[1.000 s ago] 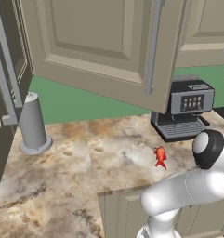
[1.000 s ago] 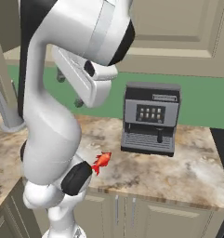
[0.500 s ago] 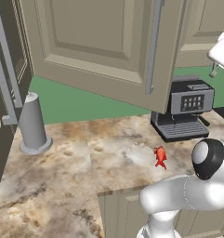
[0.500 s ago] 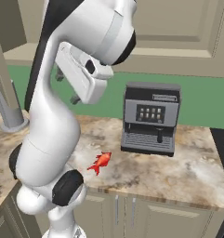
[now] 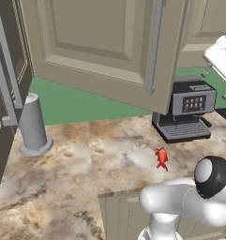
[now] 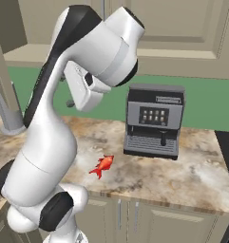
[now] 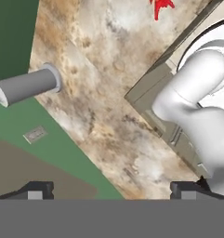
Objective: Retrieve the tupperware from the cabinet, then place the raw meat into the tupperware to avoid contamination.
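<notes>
Currently, findings by view, all placed against the coffee machine (image 5: pixel 185 112).
Left base view: raw meat (image 5: pixel 161 158) on counter (image 5: pixel 86 173) just in front; cabinet (image 5: pixel 109 42) door open above.
Right base view: meat front-left of machine.
Hand view: my claw (image 7: pixel 111 189) spread wide, holding nothing; grey cylinder (image 7: pixel 27 87) well apart.

On the counter (image 5: pixel 86 164), the raw meat (image 5: pixel 161 157) is set just before the coffee machine (image 5: pixel 184 112), with the cylinder (image 5: pixel 33 124) well apart at the left.

Marbled beige countertop (image 5: pixel 86 173), green backsplash (image 5: pixel 81 101), coffee machine (image 6: pixel 154 121).
</notes>
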